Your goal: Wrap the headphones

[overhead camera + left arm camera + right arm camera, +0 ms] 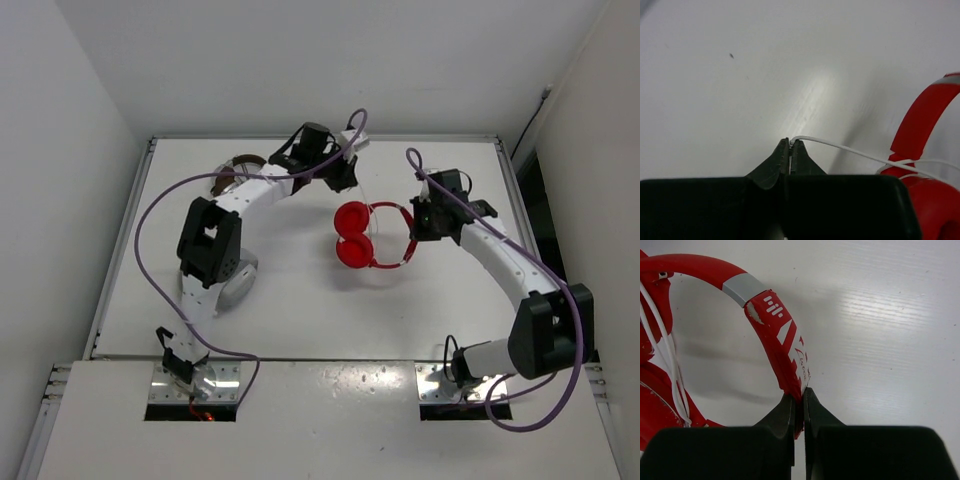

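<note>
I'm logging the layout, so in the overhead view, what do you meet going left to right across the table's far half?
Brown-and-silver headphones → red ear cups → right gripper, its jaws shut on the headband. The left gripper, pinching the cable, overlaps the ear cups, so it's left out.

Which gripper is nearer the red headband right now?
Right. The right gripper is shut on the headband itself, gripping its middle. The left gripper stands apart from the band, shut on the white cable that leads back toward it.
</note>
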Controlling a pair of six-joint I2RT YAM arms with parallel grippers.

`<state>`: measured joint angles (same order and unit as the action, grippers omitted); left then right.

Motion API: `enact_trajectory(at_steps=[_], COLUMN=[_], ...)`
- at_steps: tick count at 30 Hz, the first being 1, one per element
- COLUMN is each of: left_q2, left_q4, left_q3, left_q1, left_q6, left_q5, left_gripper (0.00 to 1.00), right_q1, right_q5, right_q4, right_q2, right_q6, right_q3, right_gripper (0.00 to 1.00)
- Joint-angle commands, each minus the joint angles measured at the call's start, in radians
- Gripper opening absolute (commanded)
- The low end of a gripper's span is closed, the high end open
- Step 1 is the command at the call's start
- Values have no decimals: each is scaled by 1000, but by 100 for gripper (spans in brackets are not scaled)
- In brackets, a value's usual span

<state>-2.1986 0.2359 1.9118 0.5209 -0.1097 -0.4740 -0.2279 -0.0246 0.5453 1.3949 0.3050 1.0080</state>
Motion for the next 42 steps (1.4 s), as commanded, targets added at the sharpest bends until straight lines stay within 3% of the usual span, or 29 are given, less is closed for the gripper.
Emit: enact_trajectory(at_steps=[1,8,13,16,22,29,37,42], left_q2=[79,109,82,51,-52,-142,-138,-95], left_q4=[-26,-99,-217,-289,-411,-422,-402,-325], left_q3=[-126,-324,-419,-438,-415,-389,-441,-491], left_q1=[-50,-96,-96,-76,-25,21,31,31], left_q6=[44,289,461,533,671,683,702,665], left_q5=[-110,-441,-574,-586,-604,-583,-535,-511], left_gripper=[0,0,0,0,0,0,0,20], right_q1=[13,131,242,274,263,306,315,306], right_q5=[170,369,610,631,508,342,189,124], right_q4=[-7,-53,-62,-94,-81,-4,58,87], right_q2=[-62,-79,2,36,130,202,246,265], right_q6=[-20,78,169,244,322,345,376,376], right_q3=[-9,-57,-66,-66,-54,-54,-54,-54], right_gripper=[0,0,0,0,0,0,0,0])
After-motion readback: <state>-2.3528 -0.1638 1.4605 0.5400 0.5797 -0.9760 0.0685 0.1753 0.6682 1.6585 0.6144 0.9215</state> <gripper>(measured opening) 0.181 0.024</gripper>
